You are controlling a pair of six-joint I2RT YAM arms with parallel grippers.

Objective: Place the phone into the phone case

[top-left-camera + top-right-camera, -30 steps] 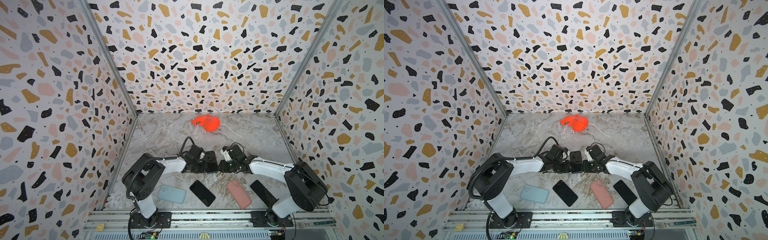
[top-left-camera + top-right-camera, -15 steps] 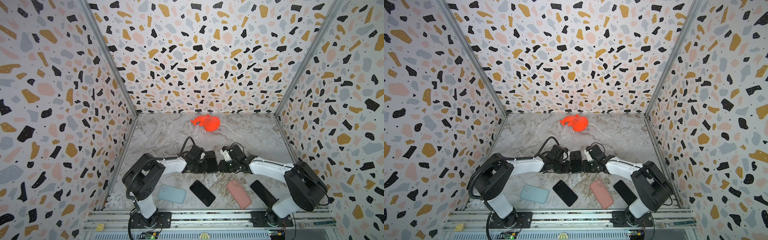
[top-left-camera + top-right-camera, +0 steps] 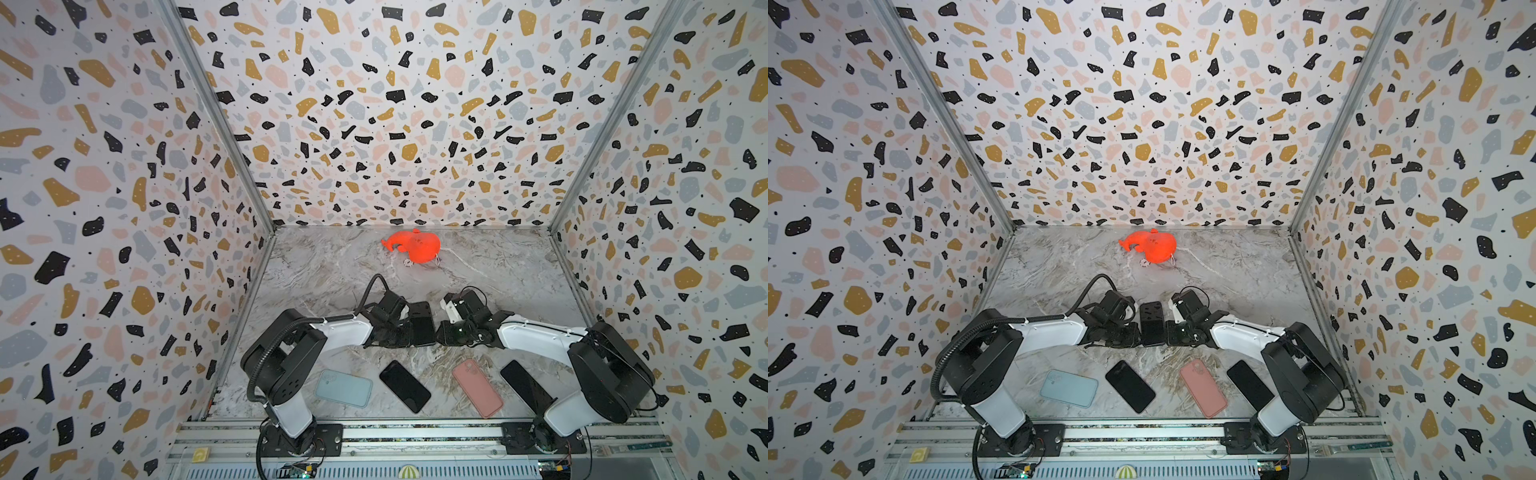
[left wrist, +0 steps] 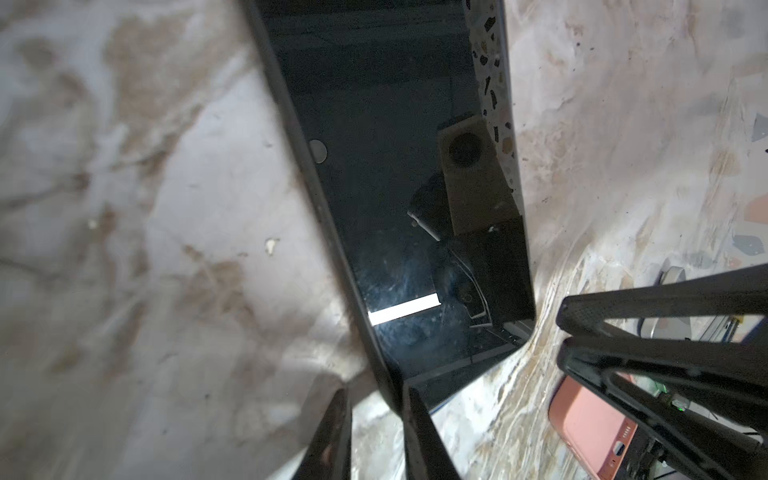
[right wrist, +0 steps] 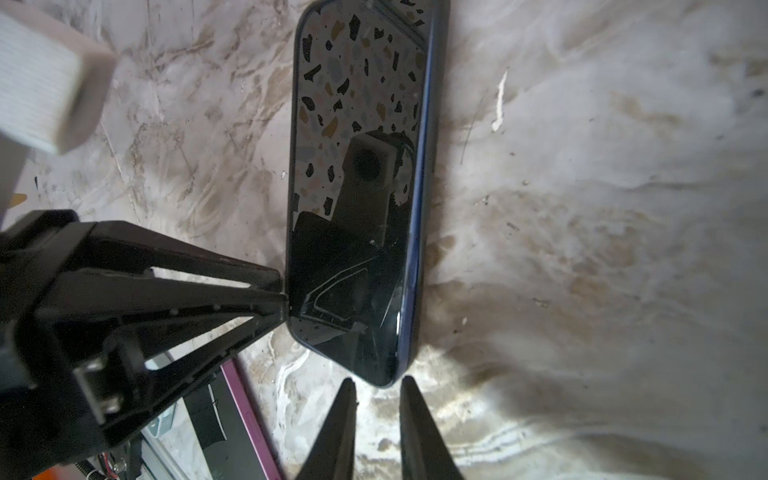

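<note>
No grip: your left fingers (image 4: pixel 334 440) stand slightly parted at the phone's corner, holding nothing; your right fingers (image 5: pixel 417 436) stand slightly parted, empty.

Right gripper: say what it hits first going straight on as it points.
Probably the dark phone: in the right wrist view its near end lies straight ahead of the right gripper, very close. Height is hard to judge.
</note>
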